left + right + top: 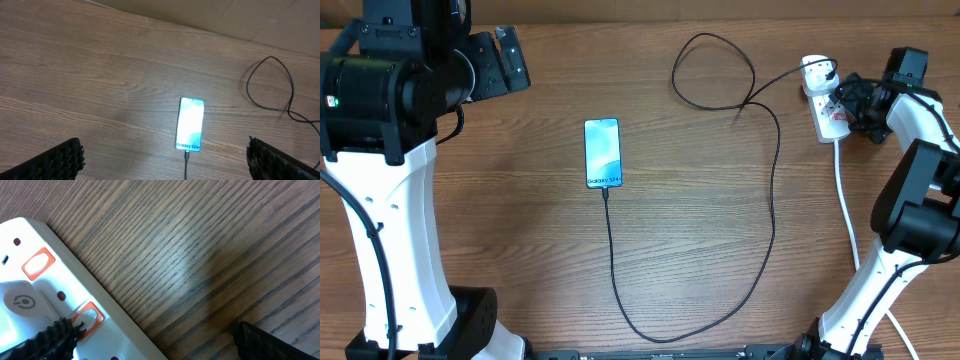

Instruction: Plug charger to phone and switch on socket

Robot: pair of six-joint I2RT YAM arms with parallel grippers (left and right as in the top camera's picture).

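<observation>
Overhead, the phone (602, 153) is lying screen-up mid-table with the charger (775, 200) meeting its lower edge. The cable is sweeping round to the right and looping before reaching the socket (825, 105) at the far right. The right gripper (845, 100) is hanging just beside that socket, jaws spread wide, one finger (47, 340) sitting over an orange-red switch (89, 316), while the left gripper (515, 60) is gaping wide and empty, well apart from the phone.
</observation>
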